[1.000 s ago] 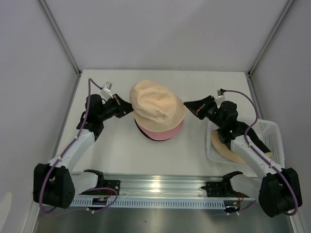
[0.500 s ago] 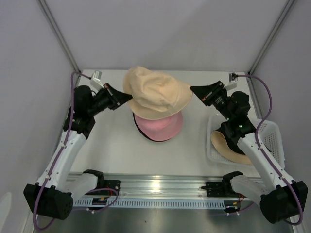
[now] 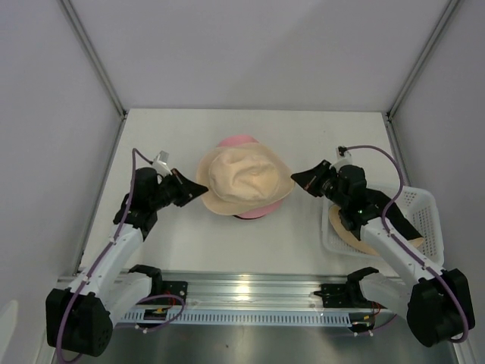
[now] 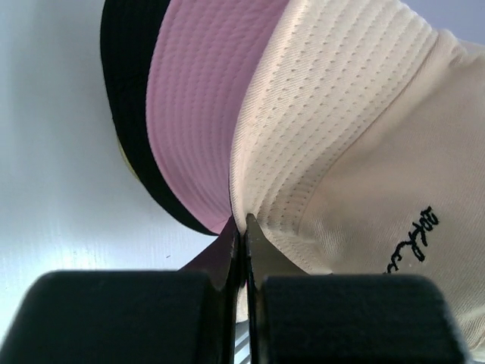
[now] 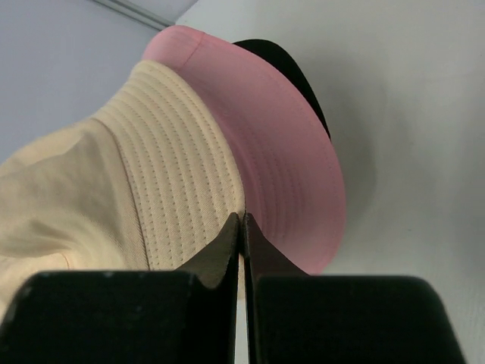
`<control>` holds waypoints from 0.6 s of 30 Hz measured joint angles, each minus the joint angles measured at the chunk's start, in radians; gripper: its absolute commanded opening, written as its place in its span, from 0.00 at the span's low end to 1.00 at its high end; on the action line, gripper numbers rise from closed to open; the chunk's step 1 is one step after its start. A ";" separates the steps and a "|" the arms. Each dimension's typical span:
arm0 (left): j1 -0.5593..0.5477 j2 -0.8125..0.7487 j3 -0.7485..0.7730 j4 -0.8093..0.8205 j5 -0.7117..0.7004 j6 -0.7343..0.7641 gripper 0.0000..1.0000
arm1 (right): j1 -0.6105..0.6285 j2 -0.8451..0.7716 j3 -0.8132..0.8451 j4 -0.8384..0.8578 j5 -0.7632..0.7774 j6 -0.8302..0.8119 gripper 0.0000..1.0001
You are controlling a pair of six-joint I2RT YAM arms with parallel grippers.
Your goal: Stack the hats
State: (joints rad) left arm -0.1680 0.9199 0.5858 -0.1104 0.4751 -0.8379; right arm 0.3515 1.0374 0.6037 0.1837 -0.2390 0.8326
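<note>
The left end effector (image 3: pixel 197 190) is pinched together on the brim of the beige hat (image 3: pixel 244 180), gripping it at the hat's 9 o'clock edge. In the left wrist view its two fingers meet with only a thin fold of beige fabric between them (image 4: pixel 241 227). The right end effector (image 3: pixel 296 180) is likewise clamped on the same brim at the 3 o'clock edge, and the right wrist view shows its tips closed on the stitched beige rim (image 5: pixel 241 224).

The beige hat hangs between the two, crown up, lying over the pink hat (image 3: pixel 236 142). The pink hat's brim shows at 12 o'clock and again as a thin strip at 6 o'clock. Under the pink one lies the black hat (image 4: pixel 125 91), seen in both wrist views as a dark brim against the white worktop (image 3: pixel 189 235). Black lettering (image 4: pixel 413 239) is embroidered on the beige crown.

At about 4 o'clock from the stack, well apart from it, a white mesh basket (image 3: pixel 420 208) sits on the worktop. It holds a second beige hat (image 3: pixel 356 236), partly hidden by the right arm.
</note>
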 measured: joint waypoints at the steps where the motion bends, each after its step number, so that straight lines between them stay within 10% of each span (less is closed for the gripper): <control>1: 0.000 0.000 -0.011 0.003 0.000 0.000 0.01 | -0.003 0.008 -0.003 -0.002 0.000 -0.001 0.00; 18: -0.003 0.266 0.079 0.056 -0.018 -0.013 0.09 | -0.027 0.425 0.296 -0.130 -0.023 -0.056 0.00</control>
State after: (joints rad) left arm -0.1715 1.1858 0.6643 -0.0544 0.4568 -0.8505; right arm 0.3248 1.4628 0.8993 0.0540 -0.2615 0.7761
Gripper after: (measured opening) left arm 0.042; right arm 0.009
